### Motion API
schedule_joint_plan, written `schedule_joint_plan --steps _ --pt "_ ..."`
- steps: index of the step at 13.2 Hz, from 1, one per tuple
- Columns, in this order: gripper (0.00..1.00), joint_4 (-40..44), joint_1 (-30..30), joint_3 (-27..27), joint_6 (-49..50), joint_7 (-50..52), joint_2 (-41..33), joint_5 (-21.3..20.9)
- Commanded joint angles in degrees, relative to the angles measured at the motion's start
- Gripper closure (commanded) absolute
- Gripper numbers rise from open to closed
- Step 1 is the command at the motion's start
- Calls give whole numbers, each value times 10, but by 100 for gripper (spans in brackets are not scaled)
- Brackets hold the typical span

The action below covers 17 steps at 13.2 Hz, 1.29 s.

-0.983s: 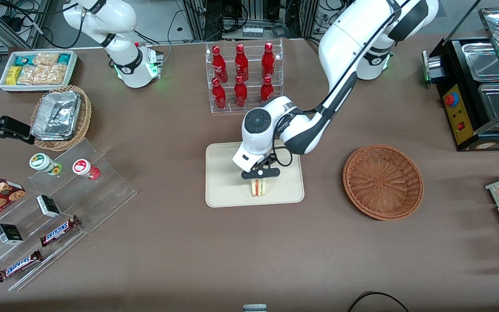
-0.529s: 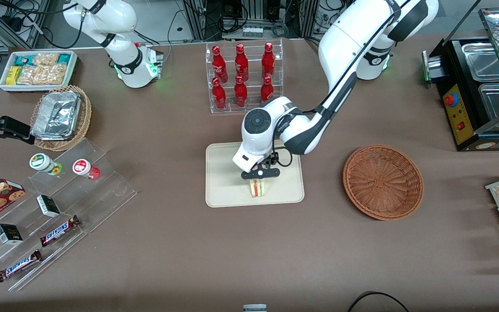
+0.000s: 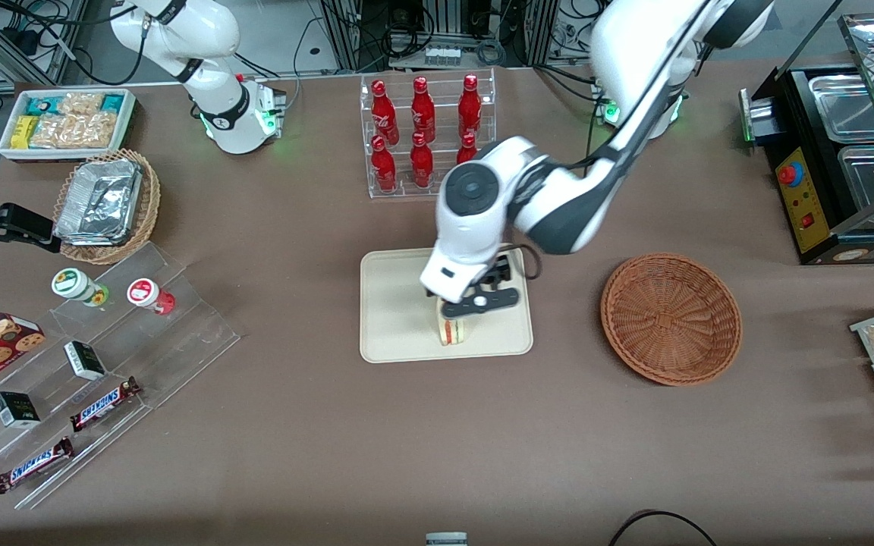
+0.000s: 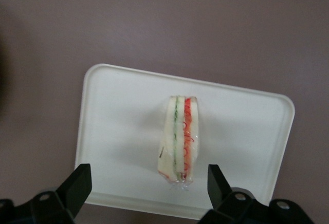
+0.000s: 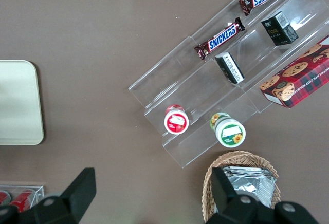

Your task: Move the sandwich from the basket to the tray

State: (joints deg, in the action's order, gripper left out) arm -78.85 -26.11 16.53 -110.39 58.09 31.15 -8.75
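The sandwich (image 3: 452,331) (image 4: 180,137), a wrapped white wedge with red and green layers, stands on edge on the cream tray (image 3: 395,318) (image 4: 121,131), near the tray's middle. My gripper (image 3: 480,302) (image 4: 149,189) hangs open above the sandwich, raised off it, with its two black fingers (image 4: 77,185) spread wide to either side and nothing between them. The round reddish-brown basket (image 3: 671,317) sits empty beside the tray, toward the working arm's end of the table.
A clear rack of red bottles (image 3: 425,133) stands just past the tray, farther from the front camera. A tan basket of foil containers (image 3: 107,205), a white snack bin (image 3: 65,121) and acrylic steps with snacks (image 3: 95,364) lie toward the parked arm's end. A black food warmer (image 3: 839,144) stands at the working arm's end.
My gripper has let go of the sandwich and risen above it, and the arm has lifted. The sandwich stays standing on the tray.
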Motion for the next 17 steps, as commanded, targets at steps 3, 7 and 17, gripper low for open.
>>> schedule_joint_plan --steps 3,7,17 --pt "1 -19 88 3 94 -53 -102 50" --pt "1 -24 168 3 177 -142 -153 54" --pt "1 -104 325 1 236 -408 -268 59"
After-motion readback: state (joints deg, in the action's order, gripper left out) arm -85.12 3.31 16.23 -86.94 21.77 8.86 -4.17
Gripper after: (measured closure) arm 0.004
